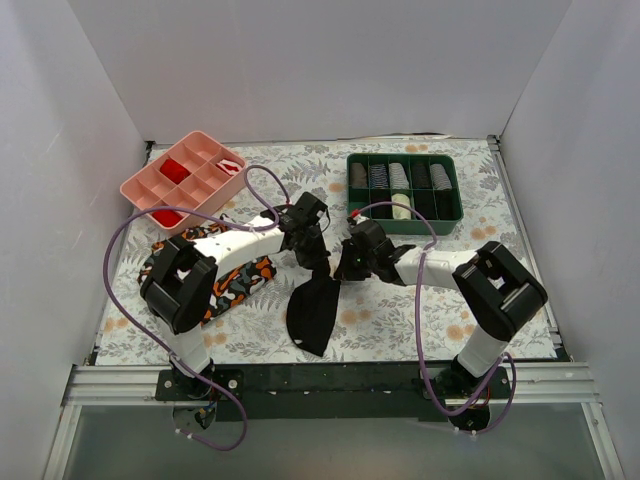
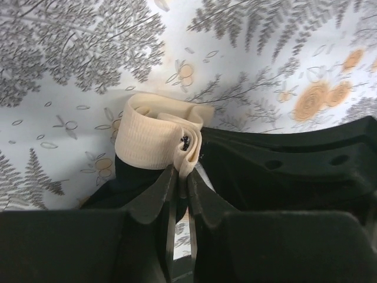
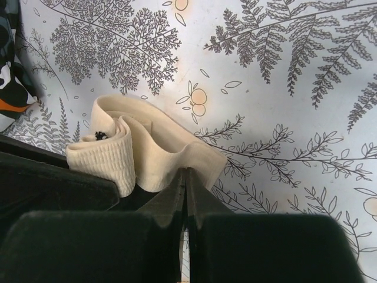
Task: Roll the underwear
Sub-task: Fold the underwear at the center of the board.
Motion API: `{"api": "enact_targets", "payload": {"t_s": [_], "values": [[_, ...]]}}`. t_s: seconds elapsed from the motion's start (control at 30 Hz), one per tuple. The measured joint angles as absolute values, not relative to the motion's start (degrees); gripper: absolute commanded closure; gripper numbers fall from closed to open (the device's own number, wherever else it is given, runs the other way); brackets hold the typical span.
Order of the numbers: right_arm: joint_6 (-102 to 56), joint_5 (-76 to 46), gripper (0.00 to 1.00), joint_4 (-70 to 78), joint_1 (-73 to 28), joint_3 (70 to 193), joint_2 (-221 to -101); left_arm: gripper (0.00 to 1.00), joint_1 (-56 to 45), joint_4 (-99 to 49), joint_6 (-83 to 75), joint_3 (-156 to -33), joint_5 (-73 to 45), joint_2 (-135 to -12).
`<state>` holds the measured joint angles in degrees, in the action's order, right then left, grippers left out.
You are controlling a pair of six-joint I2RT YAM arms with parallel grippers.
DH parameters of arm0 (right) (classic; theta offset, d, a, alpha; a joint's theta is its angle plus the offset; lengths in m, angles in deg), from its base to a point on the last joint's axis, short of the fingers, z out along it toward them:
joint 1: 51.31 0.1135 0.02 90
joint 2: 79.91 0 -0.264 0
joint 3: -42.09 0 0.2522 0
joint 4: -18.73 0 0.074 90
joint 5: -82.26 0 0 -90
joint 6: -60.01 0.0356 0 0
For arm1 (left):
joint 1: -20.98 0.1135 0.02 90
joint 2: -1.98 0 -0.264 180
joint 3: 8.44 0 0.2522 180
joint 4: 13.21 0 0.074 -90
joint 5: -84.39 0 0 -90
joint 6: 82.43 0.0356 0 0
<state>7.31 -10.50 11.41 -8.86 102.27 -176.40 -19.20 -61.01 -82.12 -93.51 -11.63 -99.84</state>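
From where I stand, the underwear point(image 1: 313, 312) is near the middle of the desk point(image 1: 400, 310). Its black body extends toward six o'clock from a point between the two arms. The left jaws are closed thin on one fold of the cream waistband point(image 2: 154, 141), and the right jaws are pinched flat on another fold of it point(image 3: 147, 153). The two grips sit almost side by side, so the band is doubled over and bunched into loose loops rather than stretched out. I cannot tell whether the lower tip of the garment touches the desk or hangs just clear. To do this step well, I'd say the arms should first draw apart, one toward nine o'clock and the other toward three, until the band runs straight with no slack. Then they should lower it together so the black fabric lies flat and unwrinkled. A roll started on a crumpled band would likely come out lopsided. The patterned cloth point(image 1: 235, 285) lies near at eight o'clock, under the left arm point(image 1: 225, 245), so the spread should stop short of it. The pink tray point(image 1: 190, 180) and green tray point(image 1: 404, 186) are well apart at the far side.
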Motion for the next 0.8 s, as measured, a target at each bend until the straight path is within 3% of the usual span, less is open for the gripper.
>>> {"api": "enact_targets", "payload": {"t_s": [0.43, 0.8], "values": [[6.96, -11.24, 0.92, 12.39, -8.81, 98.27, -166.47, 0.92, -19.64, -66.04, -81.95, -93.47, -4.26, -100.04], [7.2, -17.39, 0.93, 17.24, -8.42, 99.36, -172.73, 0.92, -19.64, -66.02, -81.77, -93.47, -4.04, -100.04]]}}
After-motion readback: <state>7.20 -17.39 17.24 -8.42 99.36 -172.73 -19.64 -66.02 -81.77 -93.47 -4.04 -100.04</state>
